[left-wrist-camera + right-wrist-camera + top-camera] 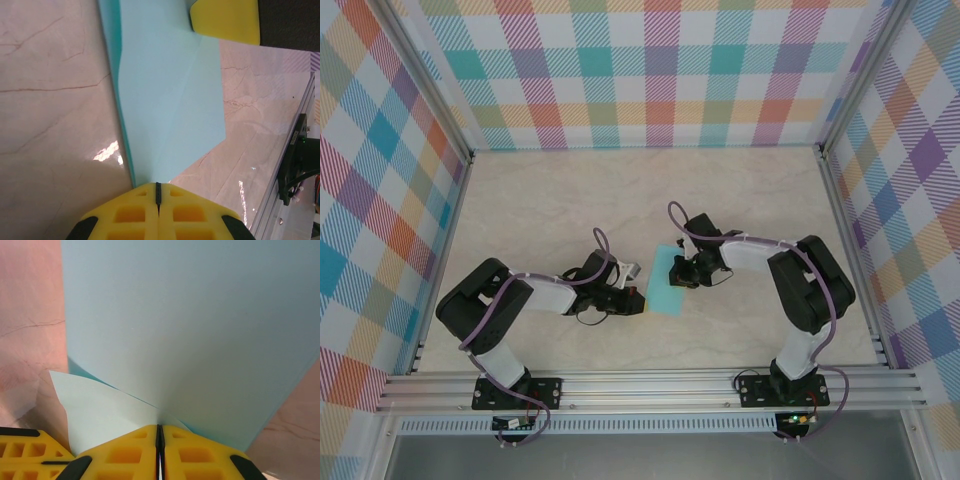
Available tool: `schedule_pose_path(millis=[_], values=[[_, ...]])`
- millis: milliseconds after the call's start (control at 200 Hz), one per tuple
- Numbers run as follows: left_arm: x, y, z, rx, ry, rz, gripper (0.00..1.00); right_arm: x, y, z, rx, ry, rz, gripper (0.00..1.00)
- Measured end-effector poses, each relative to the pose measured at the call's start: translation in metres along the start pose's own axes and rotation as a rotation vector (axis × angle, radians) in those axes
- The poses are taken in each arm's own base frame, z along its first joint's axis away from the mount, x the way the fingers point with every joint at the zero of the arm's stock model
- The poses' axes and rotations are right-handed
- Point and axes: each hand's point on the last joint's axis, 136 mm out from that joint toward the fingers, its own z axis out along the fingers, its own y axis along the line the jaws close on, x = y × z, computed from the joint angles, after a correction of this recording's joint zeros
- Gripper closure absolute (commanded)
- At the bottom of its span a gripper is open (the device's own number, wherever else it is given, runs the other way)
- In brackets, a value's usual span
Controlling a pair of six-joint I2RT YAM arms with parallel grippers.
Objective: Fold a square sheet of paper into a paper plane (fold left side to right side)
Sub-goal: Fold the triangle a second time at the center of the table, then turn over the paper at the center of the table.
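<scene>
A: Looking at the top view, where is the sheet of paper (pixel 666 290)?

B: It is on the table (pixel 550 200), between the 2 arms and near the middle. It looks narrower than a square, so I judge it is already doubled. Some creases cross it in the left wrist view.

A: And the grippers?

B: The left gripper (pixel 158 186) is closed tight. One corner of the sheet runs into its yellow tips, so it pinches the paper. The right gripper (pixel 160 427) is closed to a thin slit, w/ the paper edge going inside. A paler flap (pixel 95 407) shows under the upper layer there.

A: Is the sheet flat?

B: Cannot tell exactly. One long edge seems a little raised.

A: How will it handle?

B: Very light, thin and soft, w/ almost no stiffness, so it will sag where nobody holds it. The table looks smooth, so probably the sheet slides if pushed. It is also fragile: a wrong crease will not go away, and it can tear if the 2 grippers pull against each other.

A: Where to take hold?

B: At a corner or an edge, only a little inside, i.e. like now. Not the middle, as this crumples it.
</scene>
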Motion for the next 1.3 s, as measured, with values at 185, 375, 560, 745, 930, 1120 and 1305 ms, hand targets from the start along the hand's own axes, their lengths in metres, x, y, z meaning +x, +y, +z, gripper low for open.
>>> schedule_pose_path(millis=[185, 375, 560, 745, 930, 1120, 1305], values=[[0.0, 0.0, 0.0, -0.001, -0.002, -0.003, 1.0, -0.003, -0.013, -0.007, -0.001, -0.016, 0.018, 0.89], [0.001, -0.001, -0.002, 0.0, -0.003, -0.012, 0.96, -0.004, -0.018, -0.011, -0.005, -0.024, 0.017, 0.89], [0.007, -0.003, -0.017, -0.035, 0.007, -0.057, 0.63, -0.002, -0.014, -0.018, -0.026, -0.038, 0.005, 0.76], [-0.031, -0.025, -0.028, -0.019, -0.052, -0.022, 0.5, -0.013, 0.002, -0.06, -0.022, -0.164, -0.056, 0.5], [-0.062, -0.035, -0.017, -0.002, -0.077, 0.01, 0.47, -0.011, 0.009, -0.099, -0.01, -0.281, -0.103, 0.3], [-0.068, -0.017, 0.012, -0.019, -0.022, -0.028, 0.56, 0.014, 0.0, -0.098, -0.026, -0.254, -0.077, 0.19], [-0.077, -0.016, 0.018, -0.004, -0.028, -0.026, 0.83, 0.03, -0.002, -0.083, -0.078, -0.201, -0.034, 0.18]])
